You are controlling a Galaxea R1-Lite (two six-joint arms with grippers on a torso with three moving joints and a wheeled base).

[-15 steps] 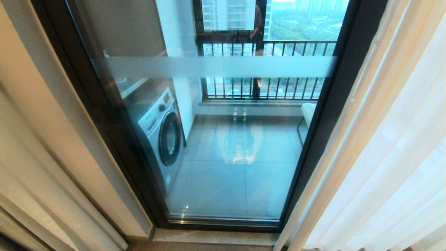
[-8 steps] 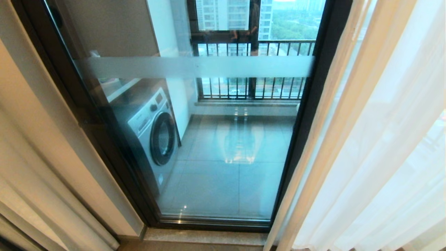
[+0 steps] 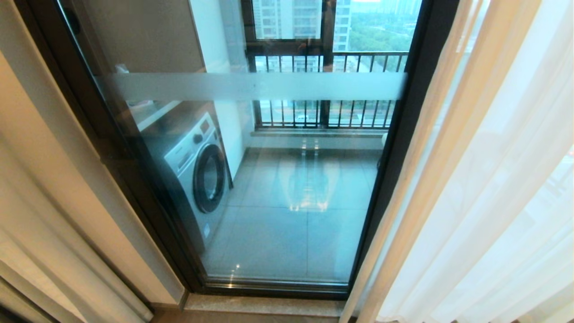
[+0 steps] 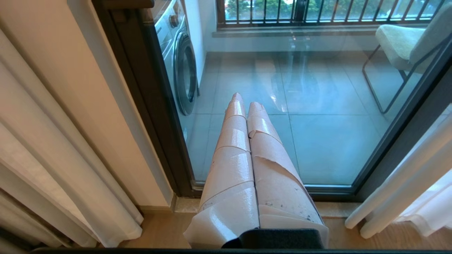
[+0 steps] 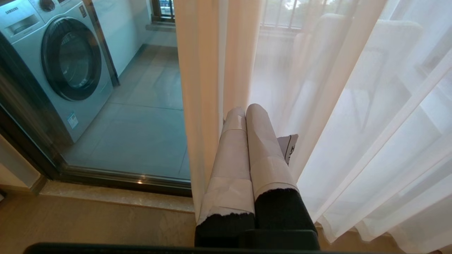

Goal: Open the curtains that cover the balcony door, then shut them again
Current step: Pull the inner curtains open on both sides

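- Head view has slid sideways over the last second, then settled: door frame and washer sit further left than a second ago. That reads as camera/base motion, not the things moving; almost nothing differs from half a second ago.
- balcony door (image 3: 251, 179) is uncovered in the middle: glass, frosted band (image 3: 251, 86) and washing machine (image 3: 197, 175) behind it show plainly.
- curtains (image 3: 502, 188) hang bunched at the robot's right of the opening; another cream panel (image 3: 40, 233) hangs at the left. So the opening half looks done, judged from how they lie.
- left gripper (image 4: 245, 104): taped fingers pressed together, nothing between them, pointing at the glass low down, clear of any fabric.
- right gripper (image 5: 243, 110): fingers together, tips right against the curtain's hemmed edge (image 5: 212, 70); no fabric visibly pinched.
- Arms idle. Judgement: the robot has lined up at the right panel, likely to draw it back across.
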